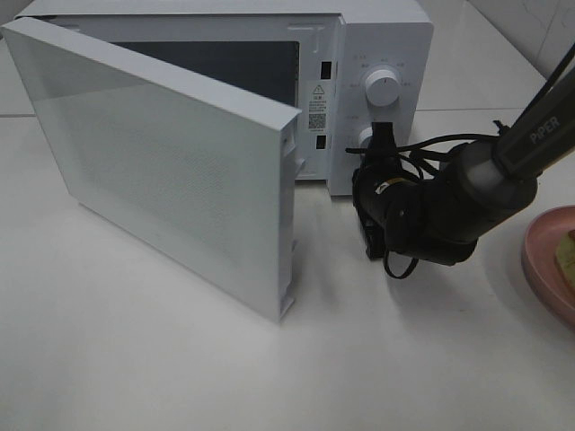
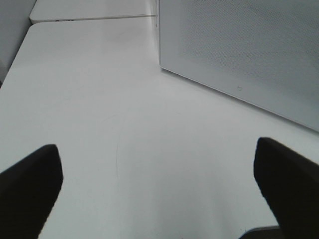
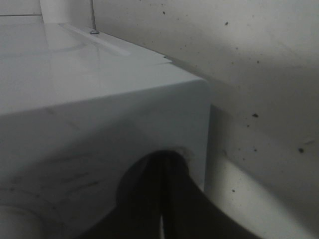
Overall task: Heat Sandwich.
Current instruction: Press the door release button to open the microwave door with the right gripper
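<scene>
Exterior high. Shows microwave (image 1: pixel 386 36) with door (image 1: pixel 162 171) partly open. Finds right gripper (image 1: pixel 382 135) at the control panel, just beside the lower knob (image 1: pixel 363 137); contact not resolvable. Places sandwich (image 1: pixel 568 253) on pink plate (image 1: pixel 544 269) at the far right edge, only partly in frame, well apart from that gripper.

Left wrist. Shows left gripper (image 2: pixel 159 194) above bare white table (image 2: pixel 99 99), fingers (image 2: pixel 30 189) spread wide, gripping nothing. Catches the door's perforated face off to one side.

Right wrist. Shows dark fingers (image 3: pixel 149 199) pressed together, tips against the microwave's white front near its corner, speckled table top behind.
</scene>
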`<state>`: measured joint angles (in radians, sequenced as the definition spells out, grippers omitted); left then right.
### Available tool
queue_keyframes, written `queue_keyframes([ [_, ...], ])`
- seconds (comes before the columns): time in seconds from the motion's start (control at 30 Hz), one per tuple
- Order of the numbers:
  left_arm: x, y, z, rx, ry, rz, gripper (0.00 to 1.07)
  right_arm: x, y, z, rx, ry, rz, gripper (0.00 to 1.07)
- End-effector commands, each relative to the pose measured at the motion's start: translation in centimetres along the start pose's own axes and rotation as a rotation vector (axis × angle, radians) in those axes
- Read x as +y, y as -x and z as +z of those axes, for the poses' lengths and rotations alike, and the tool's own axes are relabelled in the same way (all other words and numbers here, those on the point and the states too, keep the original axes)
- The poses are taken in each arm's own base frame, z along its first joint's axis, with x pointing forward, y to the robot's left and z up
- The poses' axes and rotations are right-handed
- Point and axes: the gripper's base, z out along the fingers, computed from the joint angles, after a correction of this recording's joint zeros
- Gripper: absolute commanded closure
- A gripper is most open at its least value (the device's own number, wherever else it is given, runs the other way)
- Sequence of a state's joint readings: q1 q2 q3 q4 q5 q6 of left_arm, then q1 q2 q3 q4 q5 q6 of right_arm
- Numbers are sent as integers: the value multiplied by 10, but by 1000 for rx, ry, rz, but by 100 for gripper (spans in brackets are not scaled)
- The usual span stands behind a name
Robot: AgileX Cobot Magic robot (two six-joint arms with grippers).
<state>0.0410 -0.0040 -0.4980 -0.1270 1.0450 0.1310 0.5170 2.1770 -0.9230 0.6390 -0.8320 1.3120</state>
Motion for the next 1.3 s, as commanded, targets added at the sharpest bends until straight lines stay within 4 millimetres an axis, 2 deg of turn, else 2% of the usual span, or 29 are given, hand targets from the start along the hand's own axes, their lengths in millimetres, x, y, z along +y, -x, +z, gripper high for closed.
queue_keyframes([
  [0.03,-1,-1,-3,-41,-3,-8,5,49,7,9,-30,287,-1,106],
  [0.53,-1,-1,-3,-41,-3,-8,5,46,2,9,17,251,-22,106],
  [0.7,-1,-1,-3,-41,-3,-8,5,40,2,6,35,171,-9,106],
  [1.0,-1,-1,-3,-41,-3,-8,5,25,7,-12,67,13,-29,105],
  [1.3,-1,-1,-3,-41,-3,-8,5,19,10,-29,100,-90,-93,105],
])
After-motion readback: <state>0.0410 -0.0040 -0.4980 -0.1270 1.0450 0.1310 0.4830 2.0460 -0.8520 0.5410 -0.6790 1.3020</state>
